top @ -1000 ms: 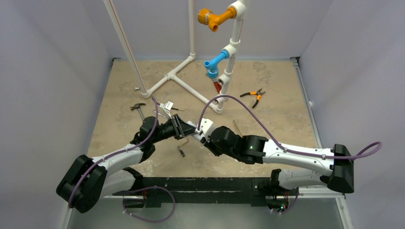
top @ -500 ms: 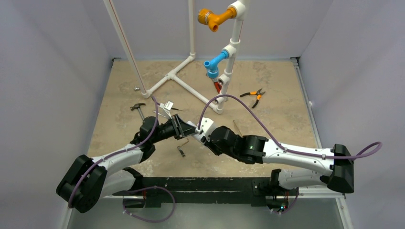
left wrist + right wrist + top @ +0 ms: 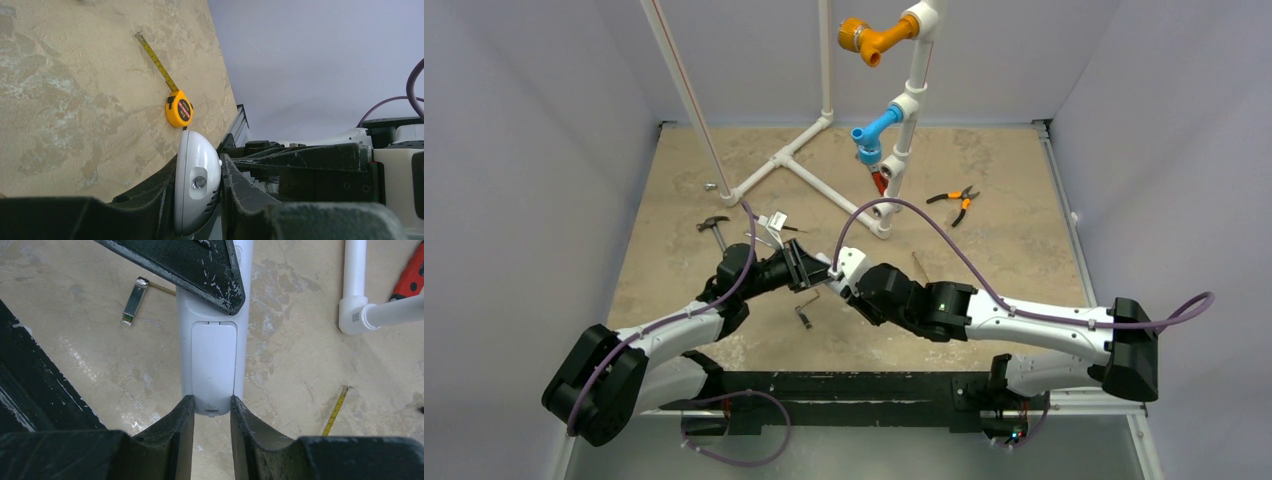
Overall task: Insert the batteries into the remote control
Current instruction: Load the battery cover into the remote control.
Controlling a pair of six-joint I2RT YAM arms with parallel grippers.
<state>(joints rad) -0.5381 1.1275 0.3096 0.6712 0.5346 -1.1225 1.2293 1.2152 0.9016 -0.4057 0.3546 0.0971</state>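
The right claw (image 3: 212, 407) pinches the battery-cover end of the slim white plastic remote control (image 3: 212, 355). The left claw (image 3: 807, 272) is pressed tight on its other end, holding it above the beige marbled table (image 3: 1004, 250), left of centre. Since a second ago the right arm has edged left, while the left claw has not moved. A round yellow tape measure (image 3: 179, 108) lies on the table, apart from both claws

Bare table (image 3: 1024, 260) lies open across the frame's right, save the pliers (image 3: 955, 200) upper right. The white pipe frame (image 3: 804, 170) bars the upper centre, with the hammer (image 3: 714, 226) at its left. The left arm (image 3: 674, 330) and right arm (image 3: 1004, 315), meeting on the remote control (image 3: 212, 355), block the middle.
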